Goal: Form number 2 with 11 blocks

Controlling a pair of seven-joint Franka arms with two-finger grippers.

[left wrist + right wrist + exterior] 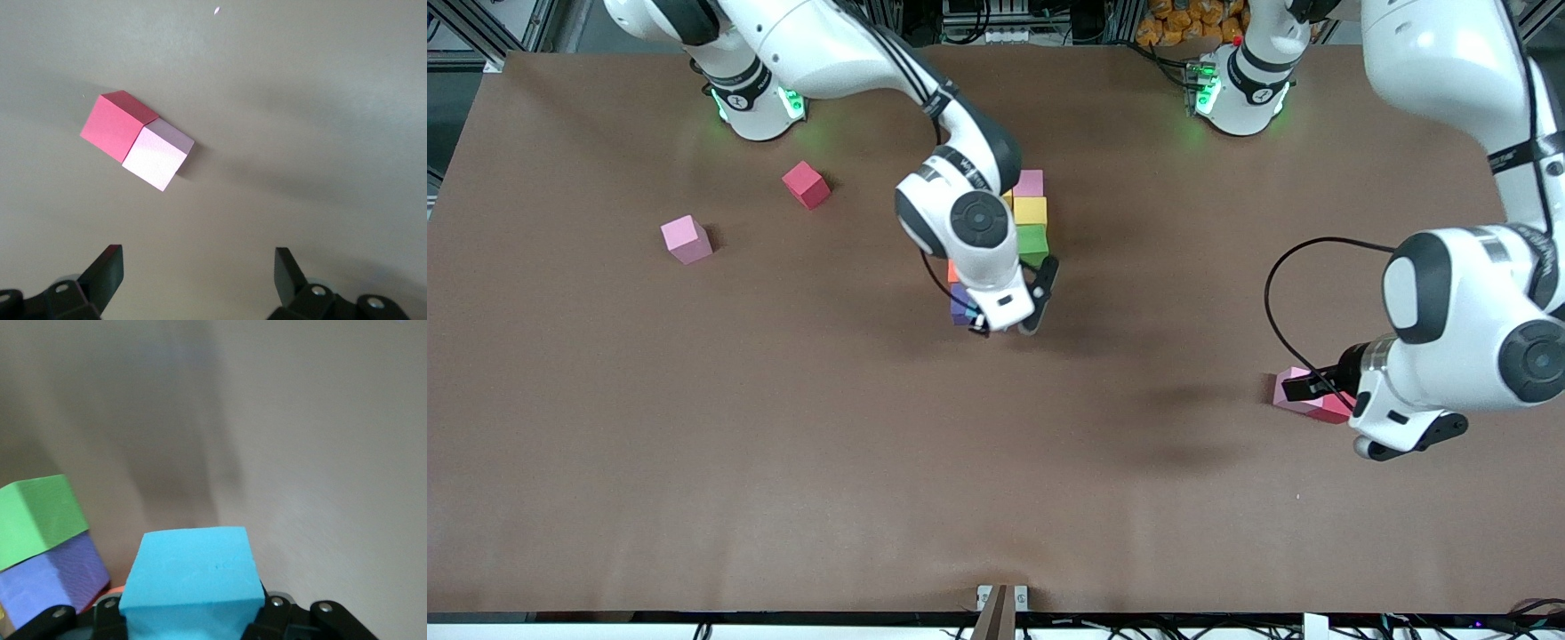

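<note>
1. Cyan block sits clamped in the right gripper, which hangs over the figure's near end, just beside the purple block.
2. Green block, yellow block and a pink block run in a column away from the camera; the free spot looks to lie directly under the gripper.
3. Left gripper moves with its jaws apart over a pink-and-red pair at the left arm's end of the worktop.

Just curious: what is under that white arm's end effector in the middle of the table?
The right end effector holds a cyan block. Beside it sit green and purple blocks; others are covered.
</note>
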